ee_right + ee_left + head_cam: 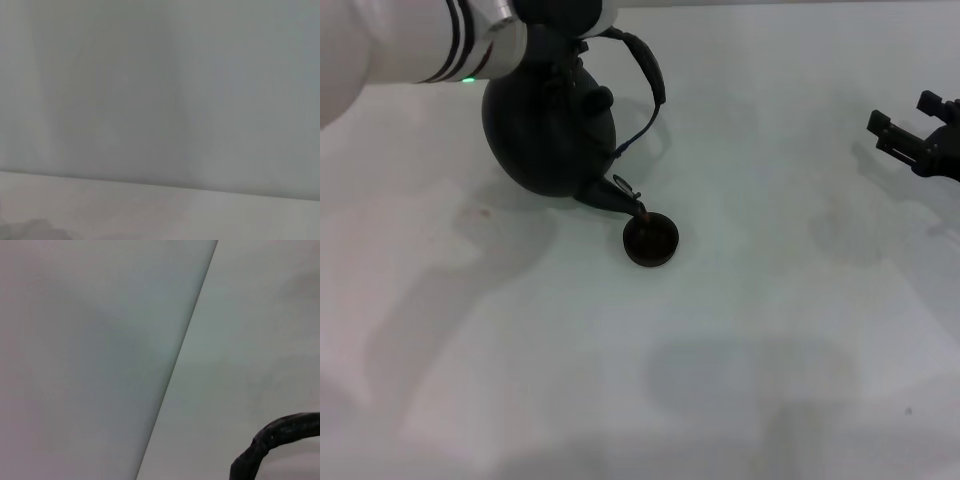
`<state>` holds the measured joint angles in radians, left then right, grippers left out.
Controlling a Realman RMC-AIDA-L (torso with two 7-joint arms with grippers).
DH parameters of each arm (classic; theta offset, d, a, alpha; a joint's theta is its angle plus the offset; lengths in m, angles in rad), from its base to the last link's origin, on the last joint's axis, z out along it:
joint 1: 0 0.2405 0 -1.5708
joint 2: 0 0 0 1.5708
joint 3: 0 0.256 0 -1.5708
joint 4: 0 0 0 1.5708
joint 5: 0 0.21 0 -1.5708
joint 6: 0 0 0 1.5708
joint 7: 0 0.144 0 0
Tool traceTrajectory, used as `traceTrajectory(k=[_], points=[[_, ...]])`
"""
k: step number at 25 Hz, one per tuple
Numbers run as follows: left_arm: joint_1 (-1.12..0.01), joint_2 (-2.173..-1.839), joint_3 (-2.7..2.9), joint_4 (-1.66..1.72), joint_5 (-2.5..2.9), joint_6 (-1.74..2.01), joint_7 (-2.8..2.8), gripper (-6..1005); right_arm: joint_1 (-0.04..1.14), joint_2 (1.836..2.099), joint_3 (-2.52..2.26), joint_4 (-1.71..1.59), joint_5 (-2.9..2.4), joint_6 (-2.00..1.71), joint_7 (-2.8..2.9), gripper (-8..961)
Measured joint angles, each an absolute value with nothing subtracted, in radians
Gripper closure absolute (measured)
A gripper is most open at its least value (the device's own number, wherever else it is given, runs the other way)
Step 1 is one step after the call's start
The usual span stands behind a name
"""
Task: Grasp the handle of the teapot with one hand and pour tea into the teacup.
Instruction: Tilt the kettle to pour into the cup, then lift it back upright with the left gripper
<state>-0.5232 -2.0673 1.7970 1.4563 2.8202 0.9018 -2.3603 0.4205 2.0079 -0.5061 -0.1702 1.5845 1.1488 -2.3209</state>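
In the head view the black round teapot (pixel 545 135) hangs tilted at the upper left, its short spout (pixel 615 197) pointing down over the small dark teacup (pixel 651 241) on the white table. A thin brownish stream runs from the spout tip into the cup. The arched handle (pixel 653 72) loops out to the right of the pot; a piece of it also shows in the left wrist view (pixel 280 432). My left gripper (pixel 565 55) sits at the top of the pot, shut on the handle, mostly hidden by the white arm. My right gripper (pixel 905 120) rests open at the far right, empty.
The white table (pixel 720 350) stretches around the cup. The left arm (pixel 410 40) crosses the upper left corner. The right wrist view shows only a plain pale surface and an edge.
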Motion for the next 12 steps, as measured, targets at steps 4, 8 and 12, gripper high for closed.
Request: traceTrajectory(k=[4,8,12], points=[[-0.524,-2.068,1.801,1.465,2.821,0.902,-2.361,891,0.419,2.008,-0.506,-0.170,1.584,1.142,-2.321,107],[-0.525,-2.069,1.802,1.476,2.821,0.902,-2.361,891,0.419,2.008,-0.506,-0.170,1.584,1.138,-2.321,108],[-0.525,-2.069,1.807,1.484,2.825,0.902,-2.361,891,0.421,2.008,-0.506,-0.170,1.584,1.137,-2.321,108]])
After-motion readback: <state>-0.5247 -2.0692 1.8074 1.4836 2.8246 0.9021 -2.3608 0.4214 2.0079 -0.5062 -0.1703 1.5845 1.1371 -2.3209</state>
